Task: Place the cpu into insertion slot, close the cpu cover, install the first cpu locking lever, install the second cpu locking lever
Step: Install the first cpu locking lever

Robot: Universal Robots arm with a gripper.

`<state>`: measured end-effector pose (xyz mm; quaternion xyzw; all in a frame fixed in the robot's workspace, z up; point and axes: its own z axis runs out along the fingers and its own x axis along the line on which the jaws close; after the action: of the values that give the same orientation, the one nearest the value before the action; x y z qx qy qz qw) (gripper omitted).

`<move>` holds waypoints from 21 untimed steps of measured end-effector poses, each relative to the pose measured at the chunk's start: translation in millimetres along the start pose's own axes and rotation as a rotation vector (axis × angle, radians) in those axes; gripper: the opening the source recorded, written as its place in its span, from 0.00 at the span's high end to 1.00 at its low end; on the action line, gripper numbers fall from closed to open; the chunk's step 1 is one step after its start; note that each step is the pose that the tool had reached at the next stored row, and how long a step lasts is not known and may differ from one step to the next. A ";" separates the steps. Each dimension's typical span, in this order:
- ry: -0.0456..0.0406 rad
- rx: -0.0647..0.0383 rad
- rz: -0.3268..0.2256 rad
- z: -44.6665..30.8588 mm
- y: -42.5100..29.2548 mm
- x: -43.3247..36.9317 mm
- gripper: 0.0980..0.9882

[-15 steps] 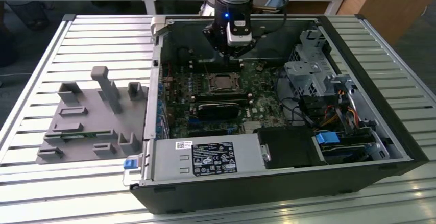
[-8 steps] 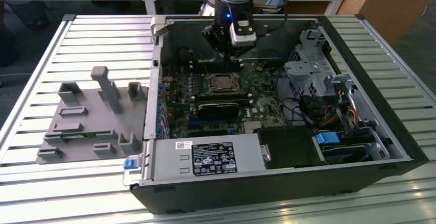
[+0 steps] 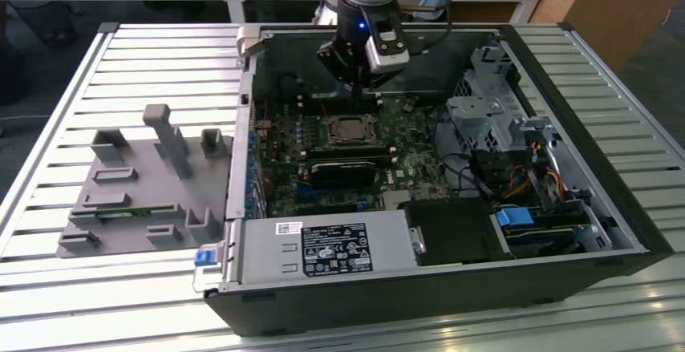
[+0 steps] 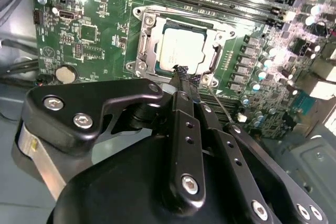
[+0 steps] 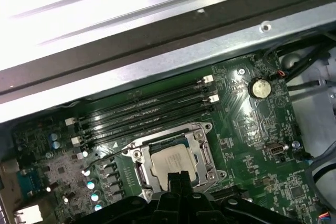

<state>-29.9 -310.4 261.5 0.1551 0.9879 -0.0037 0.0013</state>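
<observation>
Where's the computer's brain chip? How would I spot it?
Look inside the open black computer case at the green motherboard. On it sits the cpu, a flat silver-grey square framed by the shiny cpu cover. Its neighbours are long black memory slots and tiny parts; it alone is a plain silver square.

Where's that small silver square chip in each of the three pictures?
Exterior view: silver-grey square cpu on the green motherboard, beneath the black gripper.
First wrist view: cpu just beyond the gripper's tip.
Second wrist view: cpu just beyond the gripper's tip.
Shared landmark: the gripper tip.
</observation>
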 end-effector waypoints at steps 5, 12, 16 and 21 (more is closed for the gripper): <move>-0.0008 0.000 -0.040 0.0 0.0 0.0 0.99; -0.0048 -0.002 -0.119 0.3 0.0 0.1 0.99; -0.0163 -0.005 -0.151 0.3 0.0 0.0 0.99; -0.0180 -0.007 -0.234 0.5 0.0 0.0 0.99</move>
<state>-30.0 -310.4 261.0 0.0388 0.9992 -0.0017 0.0103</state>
